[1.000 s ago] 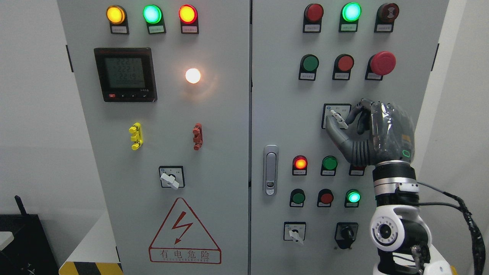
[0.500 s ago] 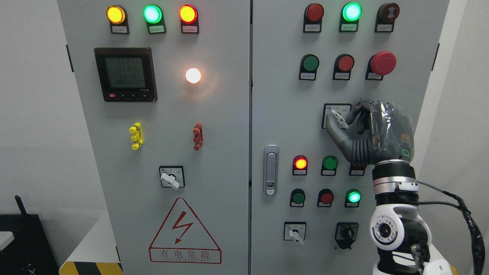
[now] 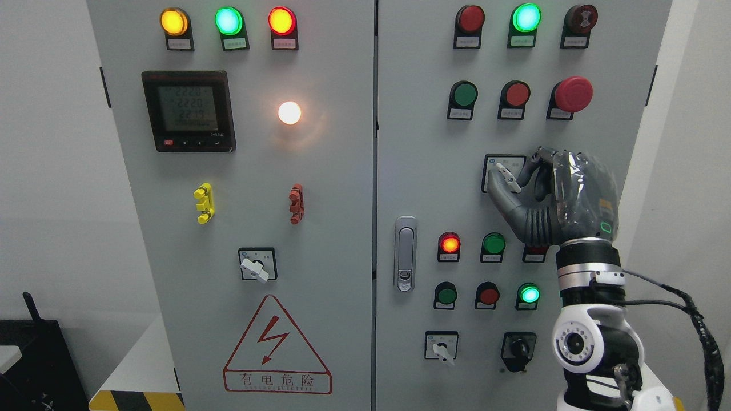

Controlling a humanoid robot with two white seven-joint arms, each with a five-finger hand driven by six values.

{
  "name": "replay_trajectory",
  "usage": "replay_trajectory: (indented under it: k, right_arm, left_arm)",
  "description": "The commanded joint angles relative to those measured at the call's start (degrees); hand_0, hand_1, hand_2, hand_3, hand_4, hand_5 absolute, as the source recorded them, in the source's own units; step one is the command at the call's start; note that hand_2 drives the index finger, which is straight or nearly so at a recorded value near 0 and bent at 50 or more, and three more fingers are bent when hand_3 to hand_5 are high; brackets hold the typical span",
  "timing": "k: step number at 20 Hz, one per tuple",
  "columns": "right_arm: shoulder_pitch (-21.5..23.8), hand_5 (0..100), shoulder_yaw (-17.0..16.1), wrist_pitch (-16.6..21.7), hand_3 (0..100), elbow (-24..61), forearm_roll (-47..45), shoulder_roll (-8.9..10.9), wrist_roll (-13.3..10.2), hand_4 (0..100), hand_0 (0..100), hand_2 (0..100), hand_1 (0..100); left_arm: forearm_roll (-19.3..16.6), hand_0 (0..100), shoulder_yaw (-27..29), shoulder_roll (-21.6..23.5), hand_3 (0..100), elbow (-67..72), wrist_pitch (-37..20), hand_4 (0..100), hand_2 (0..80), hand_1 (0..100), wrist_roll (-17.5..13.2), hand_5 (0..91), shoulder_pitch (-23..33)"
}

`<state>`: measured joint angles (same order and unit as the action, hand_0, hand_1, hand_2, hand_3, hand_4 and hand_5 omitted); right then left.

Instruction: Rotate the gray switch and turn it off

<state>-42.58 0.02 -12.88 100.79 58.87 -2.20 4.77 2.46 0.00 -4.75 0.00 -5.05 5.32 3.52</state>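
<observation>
The right hand (image 3: pixel 528 188) is up on the right-hand door of the cabinet (image 3: pixel 422 171), and the gray switch (image 3: pixel 506 176) it is after sits just below the red mushroom button (image 3: pixel 573 94), a row down and a little to the left. The thumb (image 3: pixel 502 197) lies along the underside of the switch's small pale lever and the dark fingers (image 3: pixel 534 168) curl in from the lever's other side, so the hand looks clamped on the gray switch — or at least pinching it, since the exact contact is hard to make out from here. The lever slants, its upper end toward the top left of its square label plate and its lower end toward the hand. To my eye the reach and the grip are done, while the turn itself is either only begun or not begun at all; nothing on the door tells me the switch has reached its off position. What remains, I would judge, is the twist of the wrist to carry the lever round, then letting go and backing off. The left arm is nowhere to be seen
</observation>
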Motion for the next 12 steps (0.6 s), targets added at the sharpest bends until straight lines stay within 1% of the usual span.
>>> replay_trajectory:
  k: [1,6,12]
  right_arm:
    - [0.0,100,-0.1,0.0,100,-0.2,-0.1,0.0,-0.2,91,45,73,40]
    - [0.0,100,0.0,0.0,100,-0.3,-0.2,-0.08,-0.2,91,46,74,40]
    - [0.0,100,0.0,0.0,100,-0.3,-0.2,-0.08,0.4,91,49,75,39]
  left_arm:
    - [0.0,12,-0.1,0.0,0,0.8,0.0,0,0.0,39,0.0,0.0,0.0]
    - [0.0,12,-0.1,0.0,0,0.8,0.0,0,0.0,39,0.0,0.0,0.0]
    - [0.0,12,-0.1,0.0,0,0.8,0.0,0,0.0,39,0.0,0.0,0.0]
